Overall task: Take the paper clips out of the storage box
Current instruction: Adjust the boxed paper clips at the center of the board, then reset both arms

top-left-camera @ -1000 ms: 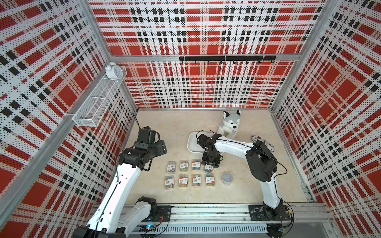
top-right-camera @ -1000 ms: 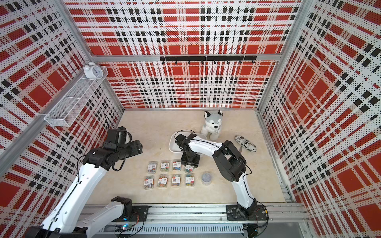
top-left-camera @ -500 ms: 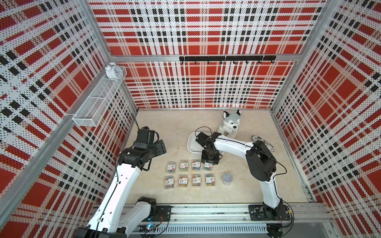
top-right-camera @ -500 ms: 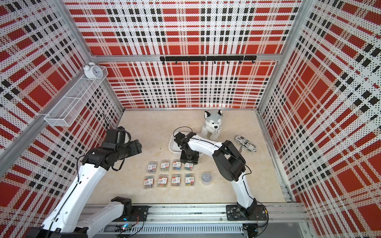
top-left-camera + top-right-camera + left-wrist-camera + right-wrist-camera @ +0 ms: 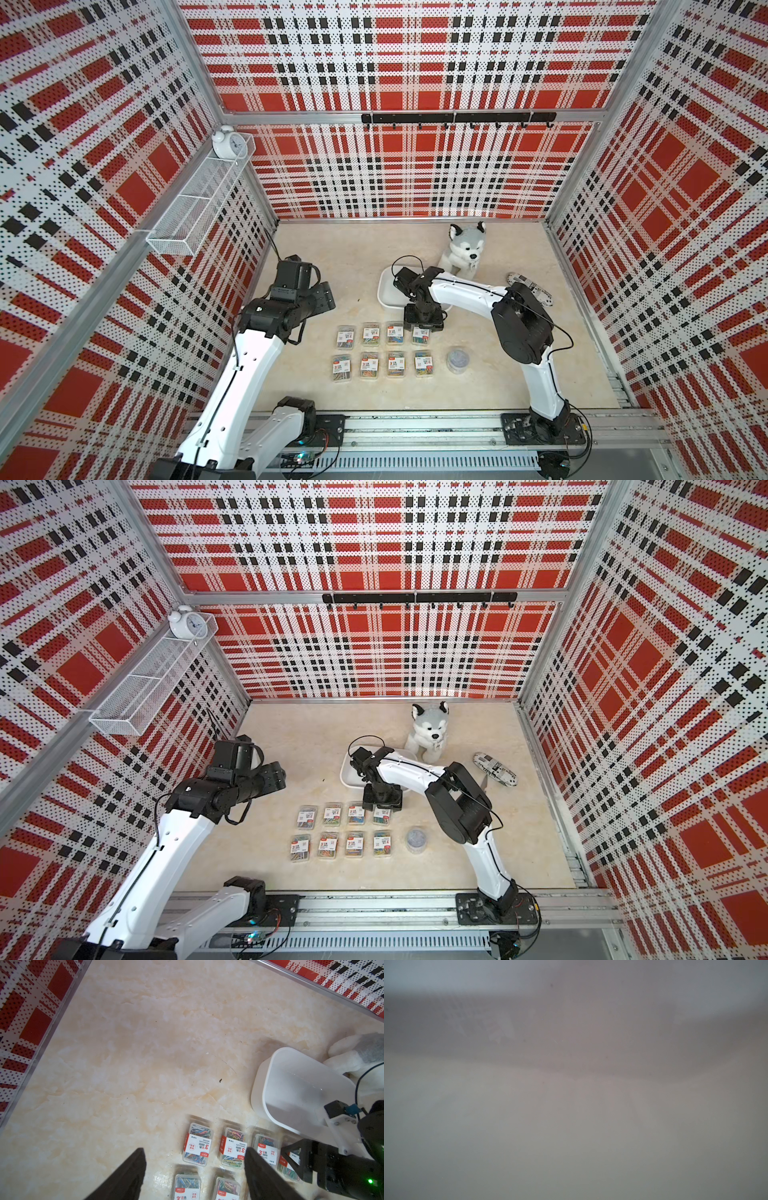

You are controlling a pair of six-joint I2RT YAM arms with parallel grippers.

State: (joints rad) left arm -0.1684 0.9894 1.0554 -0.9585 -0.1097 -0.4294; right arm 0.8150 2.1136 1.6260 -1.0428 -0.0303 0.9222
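Just below the centre of the frame in both top views, the right claw (image 5: 423,326) (image 5: 382,803) points straight down over the rightmost case in the upper row of the paper clip cases (image 5: 395,332). Its body hides the fingertips there and the right wrist view is grey blur, but the left wrist view faintly catches its dark fingers at that case. The claw is spread, not gripping.

The eight cases lie flat on the bench (image 5: 332,249) in two rows of four. The round tub (image 5: 457,360) stands just right of the lower row, apart from it.

Directly above the right claw in the frame sits the storage box (image 5: 388,286), partly covered by the right arm, with its near wall close to the upper row. A plush dog (image 5: 463,249) sits at the box's upper right.

At mid-left, the left claw (image 5: 326,297) hangs above the bench, well apart from the cases. Its fingers (image 5: 128,1178) are spread wide, and bench and four cases show between them.
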